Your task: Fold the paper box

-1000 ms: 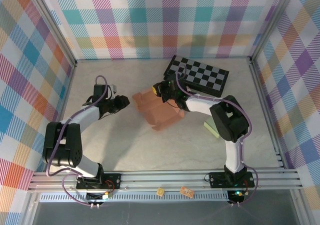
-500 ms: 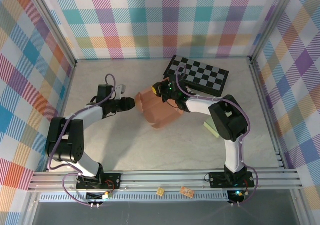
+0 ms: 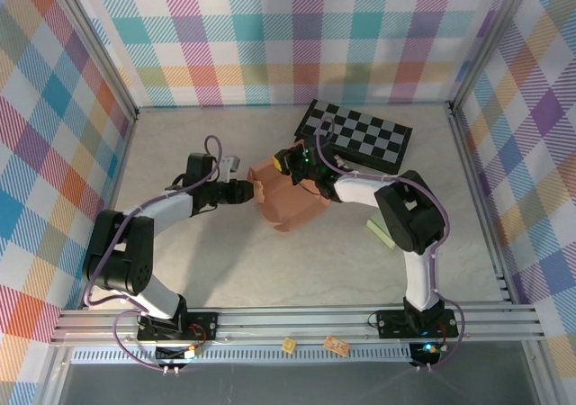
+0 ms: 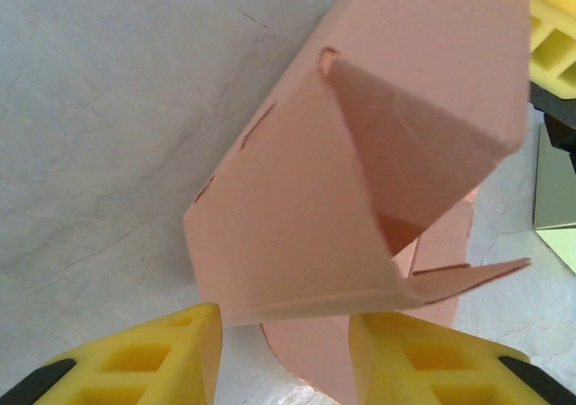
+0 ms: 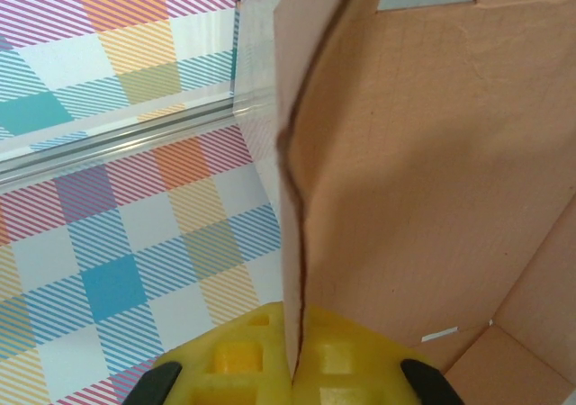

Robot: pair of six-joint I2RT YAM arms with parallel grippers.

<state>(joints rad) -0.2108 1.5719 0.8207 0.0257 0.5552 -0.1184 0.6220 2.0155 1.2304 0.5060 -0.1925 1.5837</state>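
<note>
Right tool [image 5: 294, 369] is clenched on a wall of the paper box [image 4: 288, 207]. Left tool [image 4: 283, 333] is held parted at its flap, nothing gripped. It was farther left a second ago and has been brought in.

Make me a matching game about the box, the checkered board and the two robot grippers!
Things:
1. paper box
2. checkered board
3. left gripper
4. right gripper

Descriptions:
A. black and white squares, at the back of the table
B. pinched shut on a wall of the box
C. pink, lying between the two arms
D. fingers apart, right at the box's edge

Pairs: 1-C, 2-A, 3-D, 4-B
</note>
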